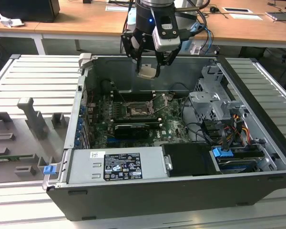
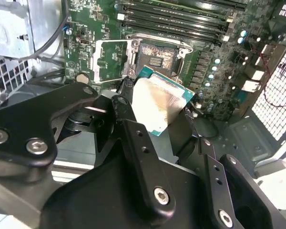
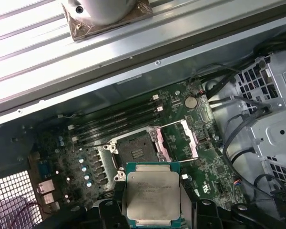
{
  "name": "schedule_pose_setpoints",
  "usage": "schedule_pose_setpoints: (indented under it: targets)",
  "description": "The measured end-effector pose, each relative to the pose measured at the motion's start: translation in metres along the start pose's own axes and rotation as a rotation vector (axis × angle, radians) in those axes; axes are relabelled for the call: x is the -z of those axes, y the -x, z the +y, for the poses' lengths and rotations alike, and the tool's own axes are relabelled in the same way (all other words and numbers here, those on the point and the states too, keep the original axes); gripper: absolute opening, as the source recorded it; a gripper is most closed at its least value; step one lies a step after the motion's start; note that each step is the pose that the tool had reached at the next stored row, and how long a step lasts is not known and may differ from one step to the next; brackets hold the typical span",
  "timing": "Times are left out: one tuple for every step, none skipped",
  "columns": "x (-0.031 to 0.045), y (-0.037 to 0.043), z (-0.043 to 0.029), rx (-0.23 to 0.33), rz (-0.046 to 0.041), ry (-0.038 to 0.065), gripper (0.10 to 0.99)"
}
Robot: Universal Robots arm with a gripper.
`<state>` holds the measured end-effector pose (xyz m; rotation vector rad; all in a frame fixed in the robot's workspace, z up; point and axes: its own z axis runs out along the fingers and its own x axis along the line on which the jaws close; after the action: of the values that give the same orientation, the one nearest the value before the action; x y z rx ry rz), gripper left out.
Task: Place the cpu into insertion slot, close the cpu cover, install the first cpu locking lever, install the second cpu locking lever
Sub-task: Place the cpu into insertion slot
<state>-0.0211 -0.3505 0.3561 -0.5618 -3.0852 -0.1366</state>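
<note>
The fingers (image 2: 129,129) are clamped on opposite edges of the cpu (image 3: 152,195), holding it high over the open computer case (image 1: 109,71). Beyond it, mid-motherboard (image 1: 105,114), the insertion slot (image 3: 136,150) lies bare, with the cpu cover (image 3: 192,141) swung open beside it. Descend level, with the chip's corners squared to the frame. Release it without pressing.

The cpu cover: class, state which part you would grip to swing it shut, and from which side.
Probably the free edge bar of the cpu cover, opposite its hinge beside the insertion slot. It is swung open, a thin frame with a cut-out centre, so come from above, jaws across that bar.
</note>
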Motion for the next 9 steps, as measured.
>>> schedule_pose_setpoints:
  targets:
    - [-0.0002,0.0,0.0,-0.007,-0.0006,0.0,0.537]
    - [-0.0004,0.0,0.0,-0.017,-0.0015,0.0,0.537]
    - [-0.0005,0.0,0.0,-0.03,-0.0027,0.0,0.537]
    - [-0.0007,0.0,0.0,-0.037,-0.0036,0.0,0.537]
    - [-0.001,0.0,-0.0001,-0.047,-0.0049,-0.001,0.537]
    - [-0.001,0.0,-0.0001,-0.055,-0.0059,-0.002,0.537]
    - [-0.0011,0.0,-0.0001,-0.061,-0.0065,-0.002,0.537]
    - [-0.0014,0.0,-0.0001,-0.068,-0.0075,-0.003,0.537]
    - [-0.0016,0.0,-0.0001,-0.072,-0.0079,-0.003,0.537]
